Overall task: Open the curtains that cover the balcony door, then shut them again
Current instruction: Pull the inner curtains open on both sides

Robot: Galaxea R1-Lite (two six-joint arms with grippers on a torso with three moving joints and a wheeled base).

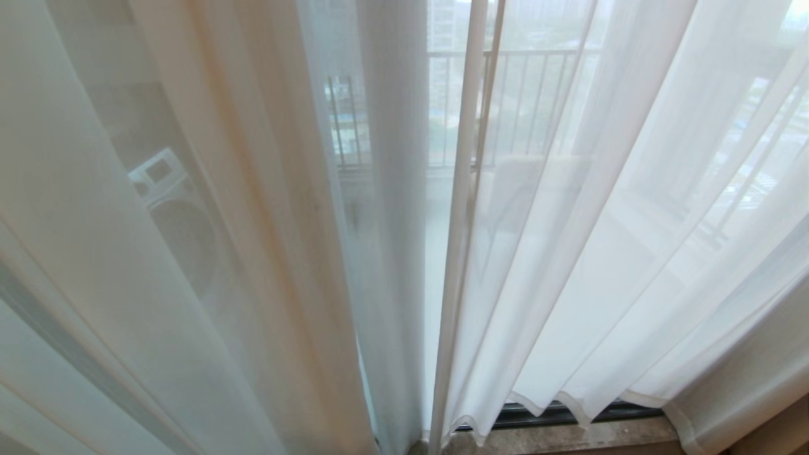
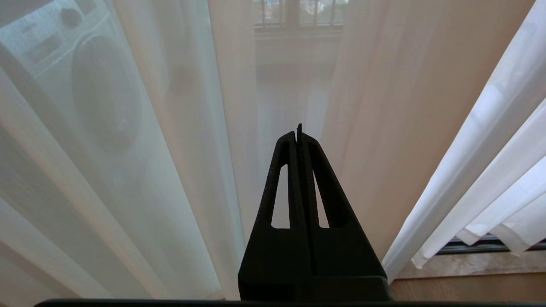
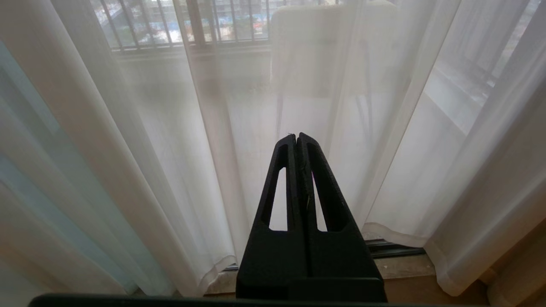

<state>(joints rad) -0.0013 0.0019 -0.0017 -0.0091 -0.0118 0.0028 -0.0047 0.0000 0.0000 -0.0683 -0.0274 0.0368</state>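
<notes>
on my far left a washing machine point(image 1: 167, 208) shows dimly through the curtains point(image 1: 265, 240), which hang drawn across the whole view, two hemmed edges meeting near the middle. my left gripper point(image 2: 298, 133) has its jaws clenched on nothing, short of the fabric. the right gripper point(image 3: 296, 138) is likewise pressed closed and empty. balcony railing point(image 1: 518, 107) shows behind.

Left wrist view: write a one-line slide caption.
Shut left hand points at drawn sheer curtains, washing machine behind.
</notes>
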